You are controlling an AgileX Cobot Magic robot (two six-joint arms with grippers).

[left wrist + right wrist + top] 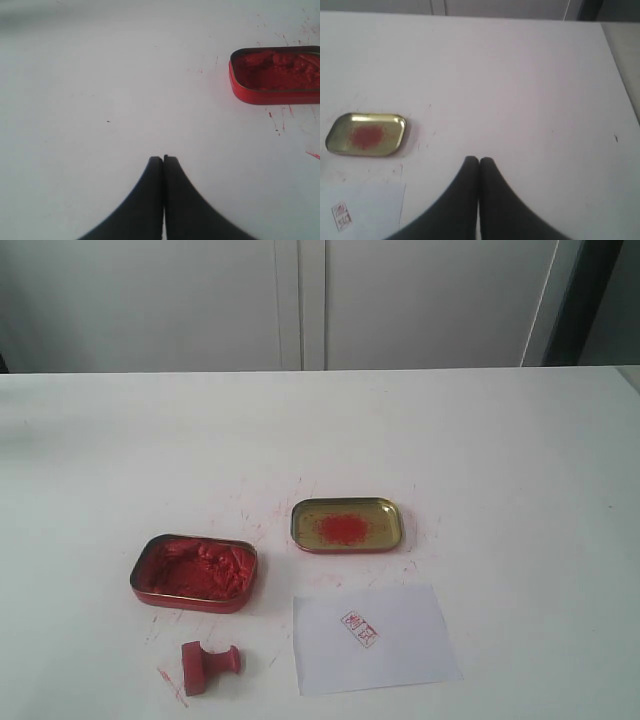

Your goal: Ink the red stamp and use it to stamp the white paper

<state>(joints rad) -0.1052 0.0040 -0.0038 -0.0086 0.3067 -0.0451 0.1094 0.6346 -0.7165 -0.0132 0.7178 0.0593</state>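
Observation:
The red stamp [208,666] lies on its side on the table near the front edge, below the red tin of lumpy ink paste [194,572]. To its right lies the white paper [373,637], bearing a small red oblong imprint [360,628]. Neither arm shows in the exterior view. My left gripper [163,159] is shut and empty over bare tabletop, with the red tin [276,75] off to one side. My right gripper [479,160] is also shut and empty, apart from the paper [362,210] and its imprint [341,216].
A gold-coloured tin with a red smear [346,525] sits behind the paper; it also shows in the right wrist view [366,134]. Red ink flecks mark the white tabletop [480,450] around the tins. White cabinet doors [300,300] stand behind the table.

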